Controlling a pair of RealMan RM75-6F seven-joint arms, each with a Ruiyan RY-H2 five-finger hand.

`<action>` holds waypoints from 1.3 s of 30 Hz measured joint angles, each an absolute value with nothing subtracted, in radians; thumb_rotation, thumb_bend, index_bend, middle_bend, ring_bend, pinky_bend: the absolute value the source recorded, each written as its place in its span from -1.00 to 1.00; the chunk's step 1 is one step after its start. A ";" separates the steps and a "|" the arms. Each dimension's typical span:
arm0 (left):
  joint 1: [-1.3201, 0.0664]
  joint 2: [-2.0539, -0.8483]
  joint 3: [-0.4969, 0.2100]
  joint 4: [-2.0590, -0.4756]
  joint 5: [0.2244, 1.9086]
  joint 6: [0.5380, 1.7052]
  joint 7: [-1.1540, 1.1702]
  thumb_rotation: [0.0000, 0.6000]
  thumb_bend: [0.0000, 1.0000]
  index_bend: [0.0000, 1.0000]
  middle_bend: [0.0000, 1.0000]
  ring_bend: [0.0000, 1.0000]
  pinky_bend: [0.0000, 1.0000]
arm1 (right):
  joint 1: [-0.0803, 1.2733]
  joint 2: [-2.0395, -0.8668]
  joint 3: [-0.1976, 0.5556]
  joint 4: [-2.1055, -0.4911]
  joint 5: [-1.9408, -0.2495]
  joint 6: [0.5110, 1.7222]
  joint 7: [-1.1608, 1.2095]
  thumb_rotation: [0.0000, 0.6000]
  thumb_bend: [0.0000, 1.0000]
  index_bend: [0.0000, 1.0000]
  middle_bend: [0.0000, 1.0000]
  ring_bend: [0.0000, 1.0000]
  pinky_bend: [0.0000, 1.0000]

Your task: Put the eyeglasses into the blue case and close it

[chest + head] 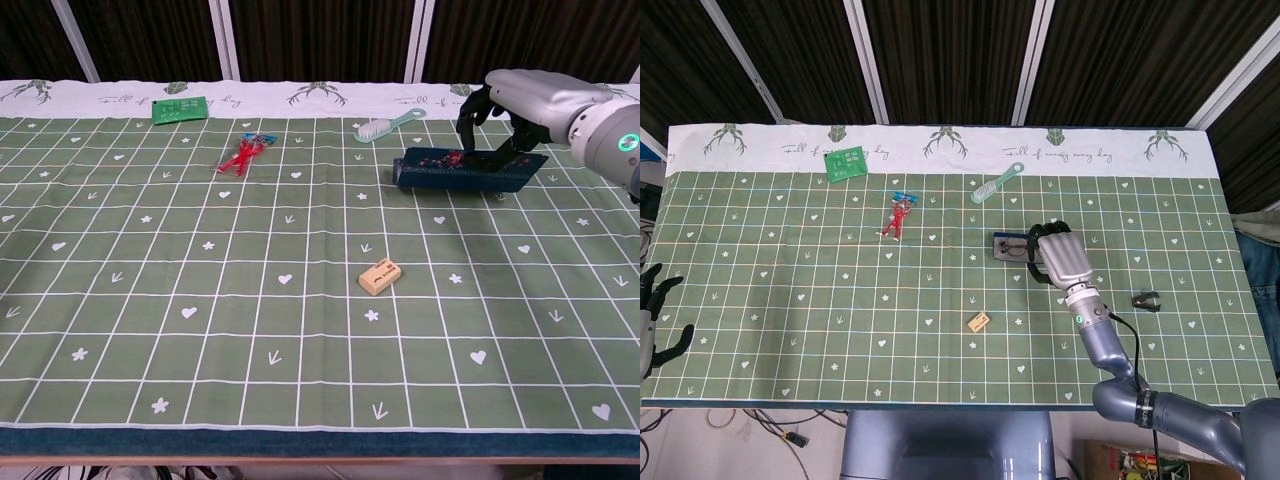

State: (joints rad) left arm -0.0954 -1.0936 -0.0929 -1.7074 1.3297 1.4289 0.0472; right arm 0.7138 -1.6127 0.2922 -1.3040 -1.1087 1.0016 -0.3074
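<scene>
While right hand covers blue case in head view, fingers curl over case's right part; eyeglasses only partly visible inside. Left hand at table's left edge, fingers spread, empty. Chest view: right hand above case, fingertips touching lid's far edge, lid raised partway. Eraser nearer, brush behind.

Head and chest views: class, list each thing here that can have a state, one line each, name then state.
blue case: lid partly raised, still wide open
right hand: fingers curled over the case lid, pressing it
left hand: off the table's edge, fingers apart, holding nothing
eyeglasses: hidden, cannot tell
</scene>
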 measured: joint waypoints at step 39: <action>-0.096 -1.091 -0.092 -1.711 1.324 1.423 0.051 1.00 -0.29 -0.65 -1.00 -1.00 -1.00 | 0.902 -1.517 0.306 -1.280 -0.705 0.744 -0.446 1.00 0.28 0.45 -0.51 -0.56 -0.58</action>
